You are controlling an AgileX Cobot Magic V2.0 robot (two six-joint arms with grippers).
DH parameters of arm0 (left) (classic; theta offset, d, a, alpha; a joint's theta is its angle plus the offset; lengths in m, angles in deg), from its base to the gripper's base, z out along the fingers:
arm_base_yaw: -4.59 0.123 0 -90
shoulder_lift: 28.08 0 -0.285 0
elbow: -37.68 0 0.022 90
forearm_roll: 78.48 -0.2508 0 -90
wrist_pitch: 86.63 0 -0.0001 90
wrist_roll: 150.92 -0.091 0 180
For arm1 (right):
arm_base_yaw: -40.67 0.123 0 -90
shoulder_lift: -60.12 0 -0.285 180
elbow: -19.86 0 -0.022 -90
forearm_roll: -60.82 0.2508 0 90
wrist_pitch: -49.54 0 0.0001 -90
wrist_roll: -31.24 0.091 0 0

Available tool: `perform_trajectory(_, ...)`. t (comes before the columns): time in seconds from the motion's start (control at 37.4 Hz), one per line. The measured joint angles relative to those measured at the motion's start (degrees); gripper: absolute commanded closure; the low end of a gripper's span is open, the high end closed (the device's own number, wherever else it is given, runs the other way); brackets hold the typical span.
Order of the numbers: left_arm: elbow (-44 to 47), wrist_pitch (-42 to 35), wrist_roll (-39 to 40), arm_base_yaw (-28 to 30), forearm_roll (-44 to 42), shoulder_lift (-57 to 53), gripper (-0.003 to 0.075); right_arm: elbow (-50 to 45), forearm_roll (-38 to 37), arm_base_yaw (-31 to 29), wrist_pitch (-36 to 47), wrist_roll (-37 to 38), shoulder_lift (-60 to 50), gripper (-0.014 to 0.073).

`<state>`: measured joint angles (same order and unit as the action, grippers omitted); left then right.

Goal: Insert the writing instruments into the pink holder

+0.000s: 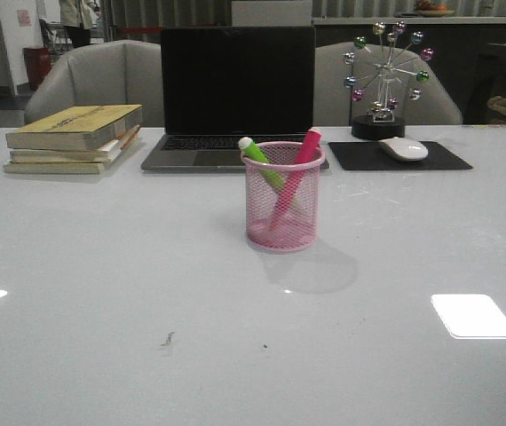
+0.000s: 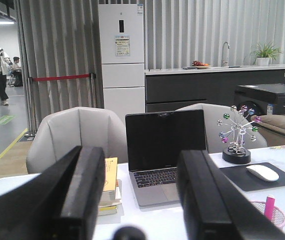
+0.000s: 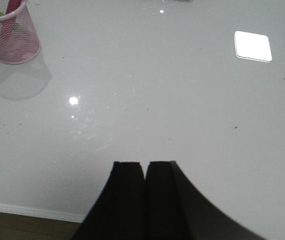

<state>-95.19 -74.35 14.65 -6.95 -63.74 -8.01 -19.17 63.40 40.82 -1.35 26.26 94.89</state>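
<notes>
L gripper (image 2: 140, 200) has its jaws wide, holding nothing; R gripper (image 3: 145, 172) pinched closed, empty. Pink mesh holder (image 1: 284, 197) at table (image 1: 102, 293) ctr, green marker (image 1: 260, 161) + pink marker (image 1: 294, 177) crossed inside. Laptop (image 1: 235, 93) at 12 o'clock behind it; mouse (image 1: 403, 148) at 2; books (image 1: 75, 138) at 10.

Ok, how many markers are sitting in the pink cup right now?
2. The green marker leans toward the left side of the pink holder; the pink marker leans toward the right. They cross inside. No others are visible.
</notes>
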Motion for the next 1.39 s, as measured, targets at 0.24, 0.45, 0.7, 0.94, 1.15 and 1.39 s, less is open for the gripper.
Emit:
perform_trajectory(0.24, 0.00, 0.00, 0.00, 0.00, 0.00, 0.00, 0.0327, 0.00, 1.33, 0.00, 0.00, 0.00, 0.00, 0.0572)
perform_trajectory(0.45, 0.00, 0.00, 0.00, 0.00, 0.00, 0.00, 0.0328, 0.00, 1.33, 0.00, 0.00, 0.00, 0.00, 0.0572)
perform_trajectory(0.7, 0.00, 0.00, 0.00, 0.00, 0.00, 0.00, 0.0328, 0.00, 1.33, 0.00, 0.00, 0.00, 0.00, 0.0572)
perform_trajectory(0.94, 0.00, 0.00, 0.00, 0.00, 0.00, 0.00, 0.0328, -0.22, 1.33, 0.00, 2.75, 0.00, -1.75, 0.0573)
perform_trajectory(1.15, 0.00, 0.00, 0.00, 0.00, 0.00, 0.00, 0.0328, -4.13, 1.36, 0.00, 11.74, 0.00, -10.10, 0.0573)
perform_trajectory(1.39, 0.00, 0.00, 0.00, 0.00, 0.00, 0.00, 0.0328, -12.84, 1.45, 0.00, 23.88, 0.00, -23.83, 0.0573)
